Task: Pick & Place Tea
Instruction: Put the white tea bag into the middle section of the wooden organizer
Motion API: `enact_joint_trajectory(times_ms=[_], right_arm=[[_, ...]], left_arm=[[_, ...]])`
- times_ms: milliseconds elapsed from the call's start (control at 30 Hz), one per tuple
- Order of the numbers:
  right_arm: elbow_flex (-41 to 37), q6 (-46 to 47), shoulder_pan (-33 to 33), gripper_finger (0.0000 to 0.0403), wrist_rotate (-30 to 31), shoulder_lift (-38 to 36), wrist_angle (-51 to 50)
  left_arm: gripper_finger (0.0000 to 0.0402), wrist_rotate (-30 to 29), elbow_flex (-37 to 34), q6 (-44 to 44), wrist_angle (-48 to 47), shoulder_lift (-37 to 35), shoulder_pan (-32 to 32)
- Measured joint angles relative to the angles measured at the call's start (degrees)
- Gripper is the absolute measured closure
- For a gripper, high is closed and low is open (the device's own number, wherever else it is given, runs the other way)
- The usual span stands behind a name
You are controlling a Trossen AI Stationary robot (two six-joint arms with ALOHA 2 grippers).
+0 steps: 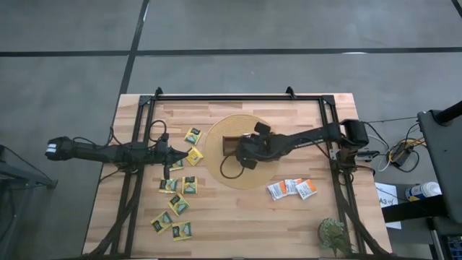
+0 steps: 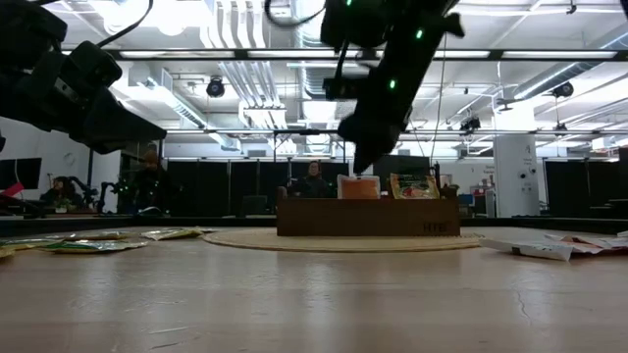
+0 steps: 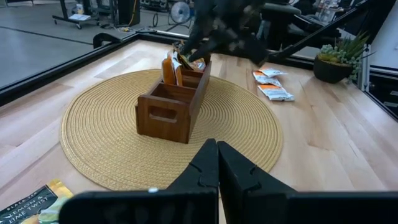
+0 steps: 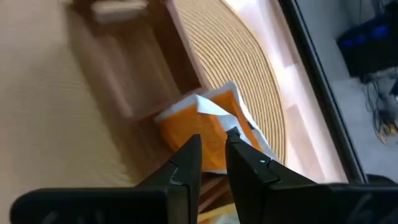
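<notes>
Centrally, the right tool (image 4: 213, 151) is pinching an orange-and-white tea packet (image 4: 205, 121) over the wooden tray (image 1: 229, 146); at frame left, the left tool (image 3: 217, 163) is hovering fully closed, empty.

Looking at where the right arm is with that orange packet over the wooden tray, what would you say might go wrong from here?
The right gripper pinches only an edge of the orange packet, so it might slip or twist before it is seated. The tray end compartment already holds packets, so this one may catch on them. The left gripper, shut, waits at the mat's edge, clear of trouble.
</notes>
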Motion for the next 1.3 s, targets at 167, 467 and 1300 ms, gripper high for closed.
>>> enact_joint_trajectory(times_ms=[167, 467, 1300], right_arm=[[-0.09, -0.61, -3.21, 0.0335, -1.17, 2.68, 0.02], [-0.07, 3.61, -5.68, 0.0335, -3.13, 2.68, 0.31], [3.91, 8.35, 2.98, 0.0335, -5.85, -4.35, -8.46]], left_arm=[[0.0402, 0.0, 0.0, 0.0, 0.01, 0.04, 0.01], [0.0402, 0.0, 0.0, -0.02, 0.01, 0.06, 0.01], [0.0402, 0.0, 0.01, -0.01, 0.01, 0.09, 0.0]])
